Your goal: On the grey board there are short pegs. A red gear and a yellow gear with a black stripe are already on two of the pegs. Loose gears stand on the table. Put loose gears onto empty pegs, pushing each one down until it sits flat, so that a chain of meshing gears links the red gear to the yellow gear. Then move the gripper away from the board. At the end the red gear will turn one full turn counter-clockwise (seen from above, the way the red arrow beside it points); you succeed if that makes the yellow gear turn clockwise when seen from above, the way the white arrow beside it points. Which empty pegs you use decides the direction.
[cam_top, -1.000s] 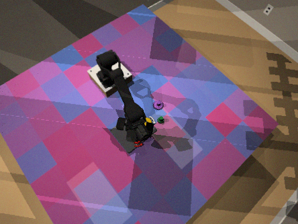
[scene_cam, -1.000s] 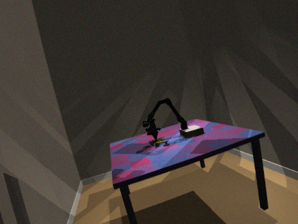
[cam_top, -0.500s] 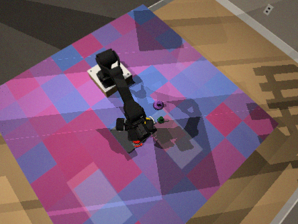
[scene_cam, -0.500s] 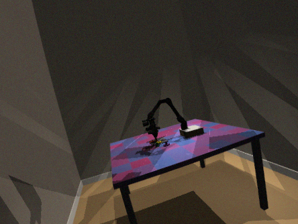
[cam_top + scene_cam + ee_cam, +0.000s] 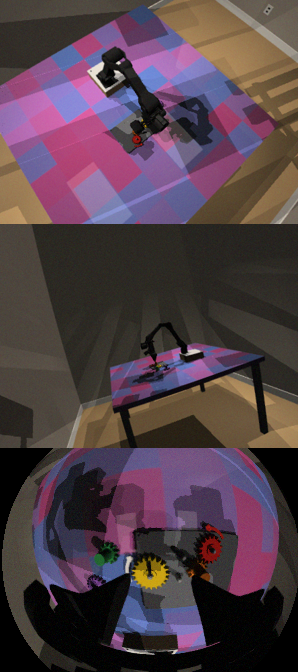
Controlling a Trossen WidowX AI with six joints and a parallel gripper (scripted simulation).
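Observation:
My gripper is open and empty above the grey board. The red gear is on the board. An orange gear is beside it, partly hidden by the right finger in the wrist view; whether it sits flat or meshes, I cannot tell. The yellow gear with its black stripe shows between the fingers, lower down. A green gear and a purple gear are off the board, on the table. Pegs are hard to make out among shadows.
The red arrow is beside the red gear, and the white arrow is beside the yellow gear. The arm's white base block is on the patchwork table. Dark arm shadows cross the board and table.

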